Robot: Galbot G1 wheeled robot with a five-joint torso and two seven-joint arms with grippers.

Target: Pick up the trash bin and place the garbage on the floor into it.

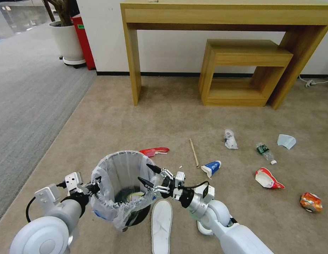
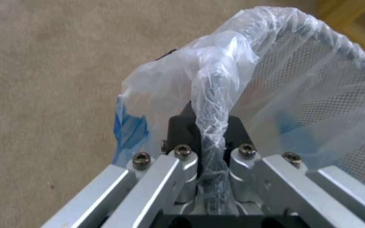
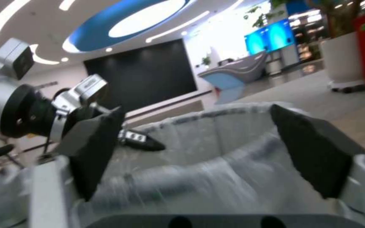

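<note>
The trash bin (image 1: 118,183), black with a clear bag over its rim, tilts toward me; some litter lies at its bottom. My left gripper (image 1: 95,186) is shut on its left rim, bag and rim pinched between the fingers (image 2: 182,152). My right gripper (image 1: 147,175) hangs open and empty over the right rim (image 3: 216,117). On the beige floor (image 1: 164,120) lie a white slipper (image 1: 161,225), a red wrapper (image 1: 155,151), a wooden stick (image 1: 194,152), a blue-white cup (image 1: 211,168), a white bag (image 1: 230,138), a bottle (image 1: 265,152), a mask (image 1: 286,141), a red-white cup (image 1: 268,179) and an orange can (image 1: 311,202).
A wooden desk (image 1: 132,53) and a low wooden stool (image 1: 241,70) stand against the far wall. A white plant pot (image 1: 68,42) and a red box (image 1: 83,38) sit at the back left. Grey ribbed carpet (image 1: 26,98) runs along the left. A cable (image 1: 314,83) lies at the far right.
</note>
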